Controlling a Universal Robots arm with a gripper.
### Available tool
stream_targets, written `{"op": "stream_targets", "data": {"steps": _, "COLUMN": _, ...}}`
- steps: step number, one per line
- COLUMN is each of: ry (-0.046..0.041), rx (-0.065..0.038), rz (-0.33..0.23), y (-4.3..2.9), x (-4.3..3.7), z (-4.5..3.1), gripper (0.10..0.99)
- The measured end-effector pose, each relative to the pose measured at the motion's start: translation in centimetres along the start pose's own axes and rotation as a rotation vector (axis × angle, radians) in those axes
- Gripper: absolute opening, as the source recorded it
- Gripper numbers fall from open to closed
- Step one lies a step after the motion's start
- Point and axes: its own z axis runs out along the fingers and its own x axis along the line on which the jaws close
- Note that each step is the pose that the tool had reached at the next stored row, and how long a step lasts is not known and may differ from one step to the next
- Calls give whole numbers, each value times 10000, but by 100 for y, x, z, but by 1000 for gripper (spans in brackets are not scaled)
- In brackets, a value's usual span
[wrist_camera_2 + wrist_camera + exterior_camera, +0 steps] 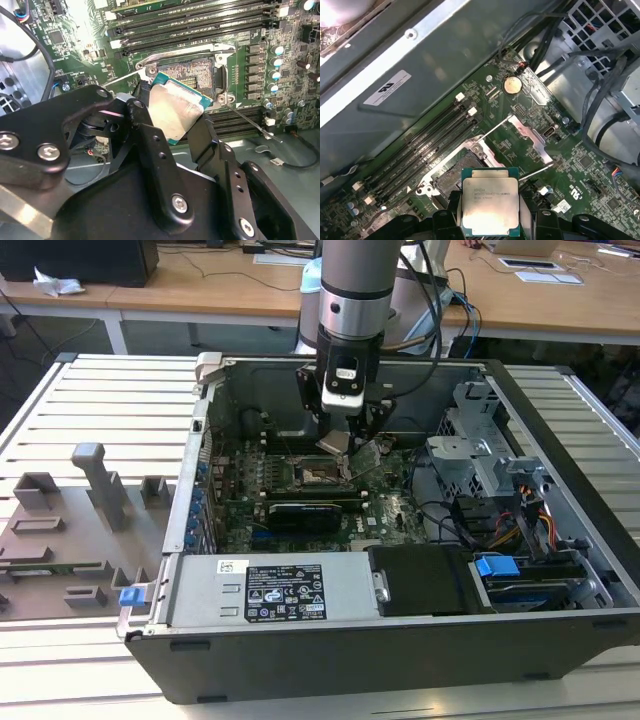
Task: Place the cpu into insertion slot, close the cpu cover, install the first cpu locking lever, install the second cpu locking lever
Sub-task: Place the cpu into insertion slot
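A: Now, gripper pinching the cpu by its edges, tilted, just over the insertion slot, mid-frame in the exterior view.
B: Risk?
A: Tilt. A corner landing first could bend its contacts, I think; contact detail is hard to see.

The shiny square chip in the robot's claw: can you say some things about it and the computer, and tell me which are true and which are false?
1. The black claw grips the small flat square silver-topped chip. True.
2. The chip lies in the square metal-rimmed socket. False: the claw holds it above the socket, which is empty.
3. The big black computer case is open. True.
4. The green motherboard lies outside the case. False: it sits inside the case.
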Motion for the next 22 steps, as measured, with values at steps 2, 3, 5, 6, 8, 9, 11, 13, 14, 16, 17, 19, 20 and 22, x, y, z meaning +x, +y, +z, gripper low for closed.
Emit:
{"op": "stream_targets", "data": {"steps": 2, "ry": -15, "rx": 12, "rz": 163, "y": 0, "x": 0, "z": 0, "gripper": 541}}
{"op": "stream_targets", "data": {"steps": 3, "ry": -20, "rx": 16, "rz": 222, "y": 0, "x": 0, "z": 0, "gripper": 541}}
{"op": "stream_targets", "data": {"steps": 5, "ry": -38, "rx": 33, "rz": 410, "y": 0, "x": 0, "z": 1, "gripper": 541}}
{"op": "stream_targets", "data": {"steps": 6, "ry": -44, "rx": 39, "rz": 475, "y": 0, "x": 0, "z": 0, "gripper": 541}}
{"op": "stream_targets", "data": {"steps": 8, "ry": -62, "rx": 55, "rz": 676, "y": 0, "x": 0, "z": 1, "gripper": 541}}
{"op": "stream_targets", "data": {"steps": 9, "ry": -69, "rx": 61, "rz": 747, "y": 0, "x": 0, "z": 1, "gripper": 541}}
{"op": "stream_targets", "data": {"steps": 11, "ry": -82, "rx": 71, "rz": 908, "y": 0, "x": 0, "z": 1, "gripper": 541}}
{"op": "stream_targets", "data": {"steps": 13, "ry": -95, "rx": 82, "rz": 1139, "y": 0, "x": 0, "z": 1, "gripper": 541}}
{"op": "stream_targets", "data": {"steps": 14, "ry": -100, "rx": 86, "rz": 1235, "y": 0, "x": 0, "z": 2, "gripper": 541}}
{"op": "stream_targets", "data": {"steps": 16, "ry": -107, "rx": 91, "rz": 1359, "y": 0, "x": 0, "z": 2, "gripper": 541}}
{"op": "stream_targets", "data": {"steps": 17, "ry": -111, "rx": 94, "rz": 1424, "y": 0, "x": 0, "z": 2, "gripper": 541}}
{"op": "stream_targets", "data": {"steps": 19, "ry": -118, "rx": 100, "rz": 1546, "y": 0, "x": 0, "z": 2, "gripper": 541}}
{"op": "stream_targets", "data": {"steps": 20, "ry": -122, "rx": 103, "rz": 1593, "y": 0, "x": 0, "z": 2, "gripper": 541}}
{"op": "stream_targets", "data": {"steps": 22, "ry": -133, "rx": 113, "rz": 1689, "y": 0, "x": 0, "z": 2, "gripper": 541}}
